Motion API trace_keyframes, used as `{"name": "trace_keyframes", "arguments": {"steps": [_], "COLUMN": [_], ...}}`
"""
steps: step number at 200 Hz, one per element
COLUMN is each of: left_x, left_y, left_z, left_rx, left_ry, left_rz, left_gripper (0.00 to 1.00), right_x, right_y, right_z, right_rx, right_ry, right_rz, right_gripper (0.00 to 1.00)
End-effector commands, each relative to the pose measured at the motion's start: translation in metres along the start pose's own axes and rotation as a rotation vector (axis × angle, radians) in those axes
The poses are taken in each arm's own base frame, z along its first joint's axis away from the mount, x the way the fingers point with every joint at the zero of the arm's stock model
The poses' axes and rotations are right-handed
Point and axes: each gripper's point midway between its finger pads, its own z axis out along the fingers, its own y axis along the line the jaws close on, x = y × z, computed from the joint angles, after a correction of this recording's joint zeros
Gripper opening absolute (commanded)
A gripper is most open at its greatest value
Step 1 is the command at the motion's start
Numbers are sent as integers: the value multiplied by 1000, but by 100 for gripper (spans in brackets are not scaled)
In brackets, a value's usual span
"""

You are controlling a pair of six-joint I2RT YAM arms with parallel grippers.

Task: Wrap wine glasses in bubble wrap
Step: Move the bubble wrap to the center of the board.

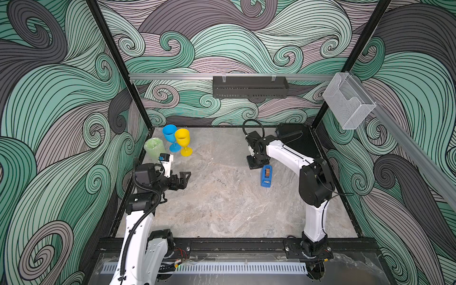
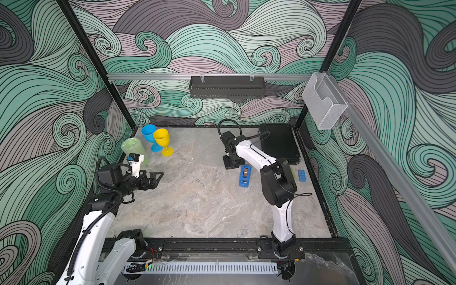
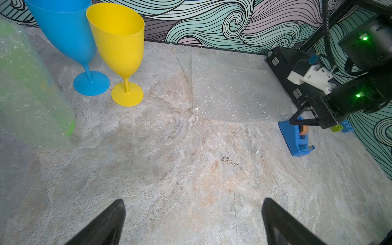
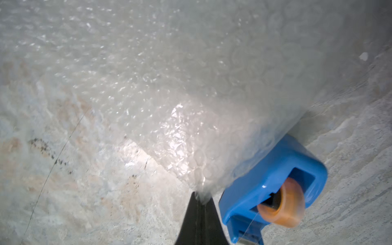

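Beside the tape dispenser (image 4: pixel 265 169), right gripper (image 4: pixel 200 200) pinches bubble wrap (image 4: pixel 169 84) — left gripper (image 3: pixel 193 200) spread wide.

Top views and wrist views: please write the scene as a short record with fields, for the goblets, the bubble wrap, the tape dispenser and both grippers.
blue goblet: upright, bare, far left of the table
yellow goblet: upright, bare, beside the blue one
green goblet: already wrapped
loose bubble wrap sheet: lying on the table, one corner pinched
tape dispenser: one end under the sheet's edge
left gripper: open, empty
right gripper: shut on the sheet's corner
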Motion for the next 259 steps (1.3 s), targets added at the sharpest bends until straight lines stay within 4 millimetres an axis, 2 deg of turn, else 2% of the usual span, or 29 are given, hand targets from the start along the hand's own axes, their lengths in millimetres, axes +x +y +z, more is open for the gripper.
{"name": "trace_keyframes", "arguments": {"steps": [1,30,52,72,85,101,120,134,145,161,171,179,195,210,228,250,259], "left_x": [-8,-6,-15,-23,-30,-36,-38,-44,-48,-57,-60,-63,-66,-69,-72,-79,-82], "left_y": [-3,0,0,2,2,2,3,4,4,3,6,8,11,14,17,26,31], "left_z": [-5,-2,-10,-11,-13,-13,-8,-8,-7,-6,-3,-1,4,10,13,18,21], "left_rx": [2,-15,-32,-55,-65,-68,-76,-81,-85,-97,-114,-120,-122,-126,-134,-167,-186], "left_ry": [-28,-26,-32,-36,-37,-38,-20,9,23,38,63,86,108,123,143,157,175], "left_rz": [15,40,52,107,107,127,168,174,198,250,258,241,236,231,226,266,259], "left_gripper": [99,99,98,99,98,98,98,98,98,98,98,98,98,98,98,98,94], "right_x": [23,55,99,136,159,178,189,196,196,192,189,185,171,154,132,103,92], "right_y": [19,42,58,65,60,47,27,20,21,20,18,18,23,32,58,105,125], "right_z": [-17,-30,-24,-12,-5,-1,1,-3,-9,-20,-30,-40,-57,-66,-66,-45,-33], "right_rx": [-62,-109,-130,-144,-137,-107,-42,-41,-56,-60,-48,-44,-62,-91,-164,-311,-375], "right_ry": [18,30,90,127,172,188,180,203,188,148,135,122,65,24,17,-11,-11], "right_rz": [-36,-99,-153,-193,-188,-177,-168,-139,-134,-127,-125,-126,-132,-135,-144,-153,-140], "right_gripper": [0,0,0,0,0,0,0,0,0,14,28,35,42,42,42,37,33]}}
